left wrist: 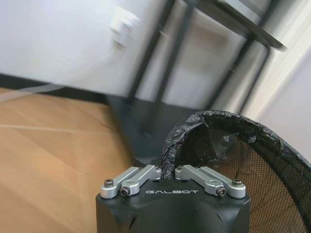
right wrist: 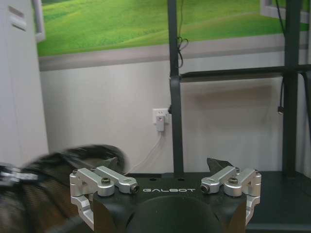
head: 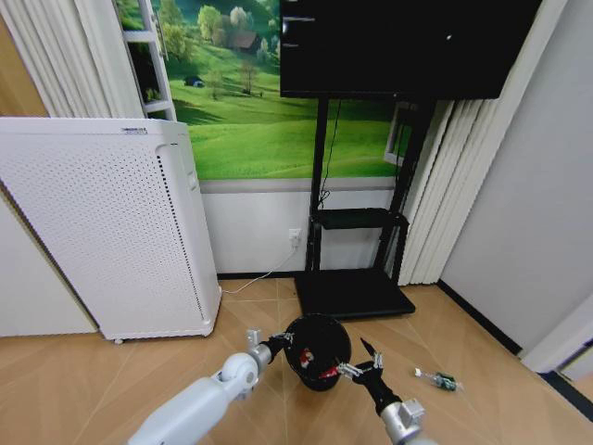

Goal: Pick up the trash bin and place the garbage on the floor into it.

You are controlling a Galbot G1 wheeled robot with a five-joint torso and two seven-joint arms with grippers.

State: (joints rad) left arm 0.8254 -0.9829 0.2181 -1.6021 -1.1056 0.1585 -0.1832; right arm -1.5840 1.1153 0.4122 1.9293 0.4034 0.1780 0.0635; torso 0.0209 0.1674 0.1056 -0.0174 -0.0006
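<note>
Left gripper [head: 281, 341] pinches round black bagged trash bin [head: 318, 350]; right gripper [head: 363, 367], wide at 3 o'clock; thin rim grip risks slipping.

The room is bright and evenly lit, with soft shadows under the TV stand [head: 354, 292]. My head view bends straight lines at the edges, so the white appliance [head: 102, 227] leans. From my left wrist the wall and the floor [left wrist: 53, 145] are blurred. From my right wrist the trash bin [right wrist: 53, 165] rim is smeared.
</note>
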